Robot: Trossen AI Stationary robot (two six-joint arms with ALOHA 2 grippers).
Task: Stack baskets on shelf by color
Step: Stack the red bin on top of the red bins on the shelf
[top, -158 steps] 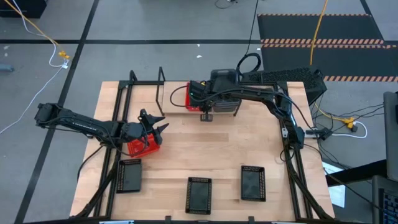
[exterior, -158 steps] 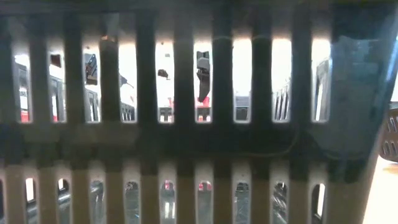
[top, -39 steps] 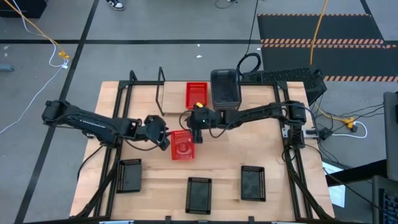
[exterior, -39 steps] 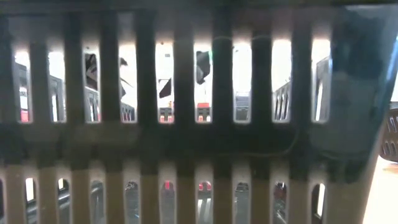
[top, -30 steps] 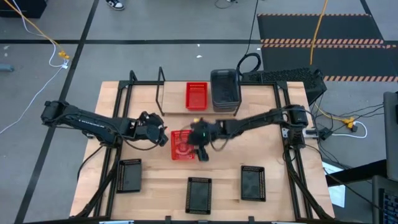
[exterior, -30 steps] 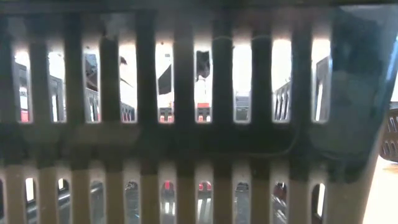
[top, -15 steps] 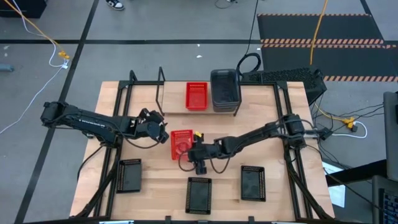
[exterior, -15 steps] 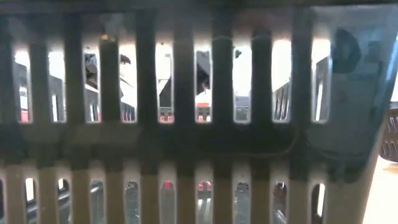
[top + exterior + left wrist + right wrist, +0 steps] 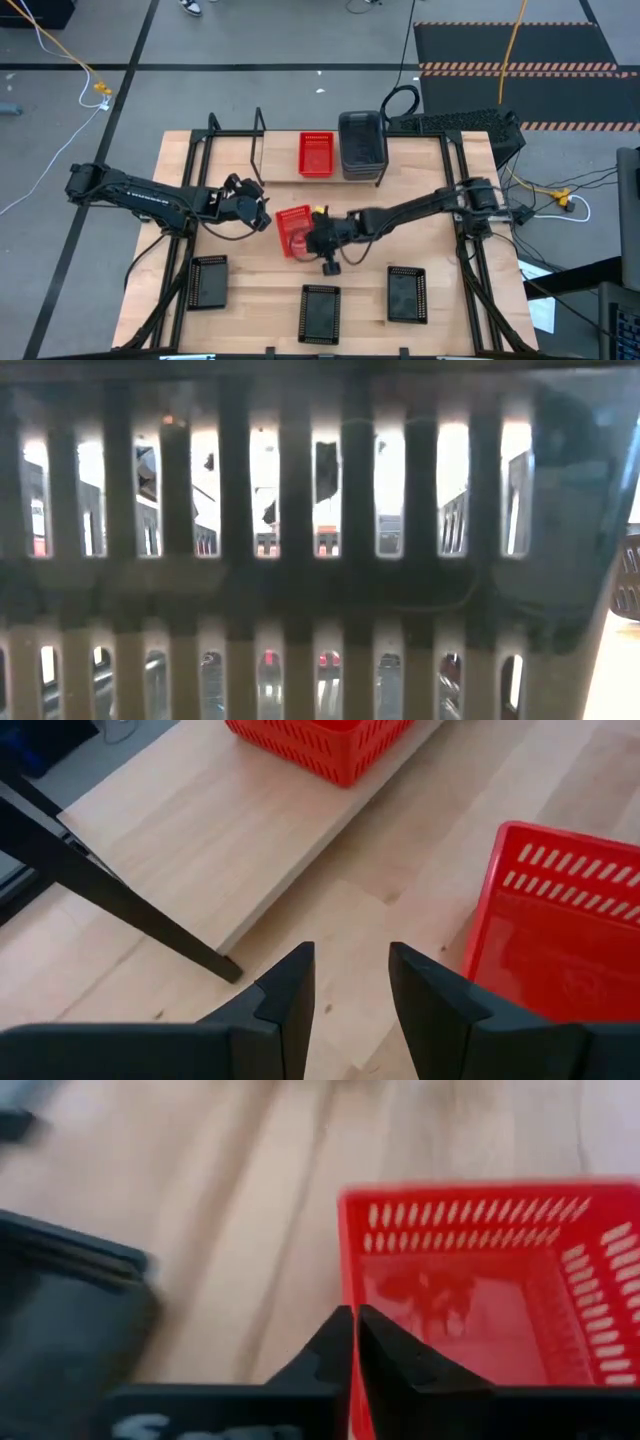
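A red basket stands on the table's middle, seen close in the right wrist view. My right gripper reaches in from the right and is shut on it. My left gripper hovers open just left of that basket, with nothing between its fingers. Another red basket and a grey stack rest on the shelf at the far edge. Three black baskets lie along the near edge. My right gripper pinches the red basket's thin upper wall between its two fingers, at the basket's near right corner. The fingers slant down from the table's right. Whether the basket's bottom is still on the table, I cannot tell.
A black basket's slotted wall stands right in front of the low camera and hides nearly all of that view. Black frame rails run along the table's left and right sides. Bare wood lies between the red basket and the shelf.
My right gripper has come a long way from the far shelf toward the near edge, to the red basket's near right corner. My left gripper has stayed beside the basket's left side.
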